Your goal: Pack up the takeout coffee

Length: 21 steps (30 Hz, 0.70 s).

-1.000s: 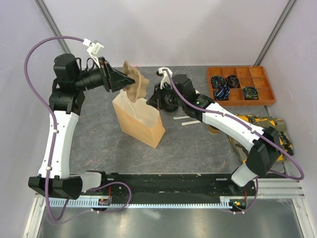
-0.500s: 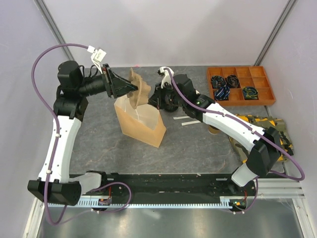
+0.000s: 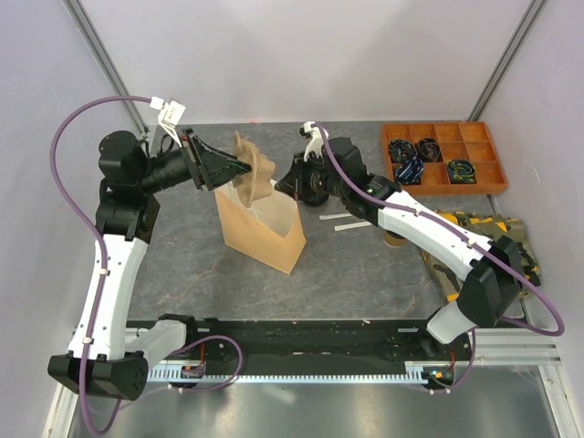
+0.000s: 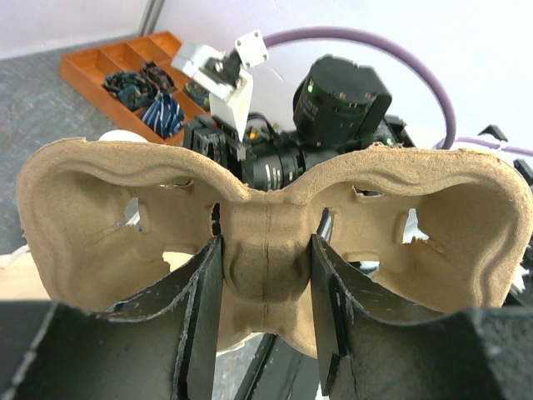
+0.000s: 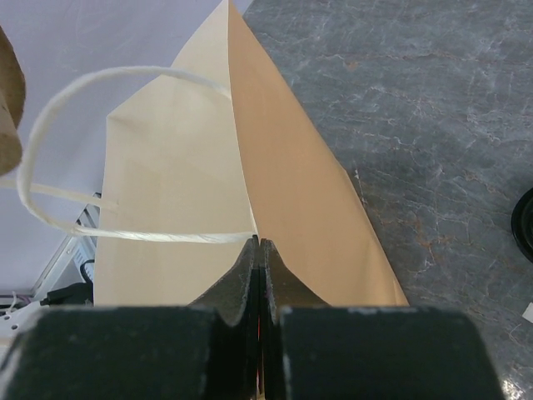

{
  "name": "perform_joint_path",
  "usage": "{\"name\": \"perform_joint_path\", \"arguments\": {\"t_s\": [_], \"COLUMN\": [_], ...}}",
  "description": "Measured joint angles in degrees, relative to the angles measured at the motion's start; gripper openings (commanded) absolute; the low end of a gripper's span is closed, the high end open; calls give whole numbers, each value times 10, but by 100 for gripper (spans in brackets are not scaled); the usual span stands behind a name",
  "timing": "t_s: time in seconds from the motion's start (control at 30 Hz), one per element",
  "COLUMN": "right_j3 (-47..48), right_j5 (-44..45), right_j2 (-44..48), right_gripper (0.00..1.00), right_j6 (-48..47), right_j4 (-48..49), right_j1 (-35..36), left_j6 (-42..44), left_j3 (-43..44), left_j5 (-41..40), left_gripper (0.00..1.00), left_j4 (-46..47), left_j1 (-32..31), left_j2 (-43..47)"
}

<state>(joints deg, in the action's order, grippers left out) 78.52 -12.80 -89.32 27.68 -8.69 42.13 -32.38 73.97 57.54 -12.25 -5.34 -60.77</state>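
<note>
My left gripper (image 3: 234, 169) is shut on the central ridge of the brown moulded-pulp cup carrier (image 3: 254, 171) and holds it on edge over the open mouth of the tan paper bag (image 3: 266, 235). The left wrist view shows my fingers (image 4: 200, 300) clamping the carrier (image 4: 266, 250) from both sides; it holds no cups. My right gripper (image 3: 286, 188) is shut on the bag's top rim. In the right wrist view my right gripper (image 5: 261, 247) pinches the bag (image 5: 287, 192) beside its white handle (image 5: 125, 235). One tan cup (image 3: 394, 240) peeks out under my right arm.
An orange compartment tray (image 3: 474, 178) with dark bundles stands at the back right. White strips (image 3: 344, 223) lie beside the bag. A yellow-and-black object (image 3: 497, 235) lies at the right edge. A black round edge (image 5: 525, 225) shows on the table.
My left gripper has brought the carrier slightly down and toward the bag's mouth, and its wrist has drawn back left. My right gripper has kept its grip on the bag's rim.
</note>
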Motion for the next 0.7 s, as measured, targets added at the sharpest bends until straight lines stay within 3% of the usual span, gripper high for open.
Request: {"name": "perform_joint_path", "arguments": {"t_s": [0.03,0.07,0.1,0.13,0.17,0.27,0.47,0.7], "right_j3": [-1,-1,-1,-1,-1,-1,-1,-1], "right_j5": [-3,-5,-9,-14,-19,-29,-44,-63], "right_j2": [0,0,0,0,0,1,7,9], "right_gripper": [0,6,26,36,54,68,80,77], "right_j6": [0,0,0,-1,-1,-7,-36,-64], "right_j4": [1,1,2,3,4,8,15,25], "right_j1": [0,0,0,0,0,0,0,0], "left_j6": [-4,-9,-13,-17,-21,-27,-34,-55], "left_j3": [0,0,0,0,0,0,7,14], "left_j5": [-3,-5,-6,-7,-9,-11,-15,-15], "left_gripper": [23,23,23,23,23,23,23,23], "left_j4": [5,9,13,17,20,25,31,50], "left_j1": [0,1,2,3,4,5,5,10], "left_j2": [1,1,1,1,1,0,-10,-19]}}
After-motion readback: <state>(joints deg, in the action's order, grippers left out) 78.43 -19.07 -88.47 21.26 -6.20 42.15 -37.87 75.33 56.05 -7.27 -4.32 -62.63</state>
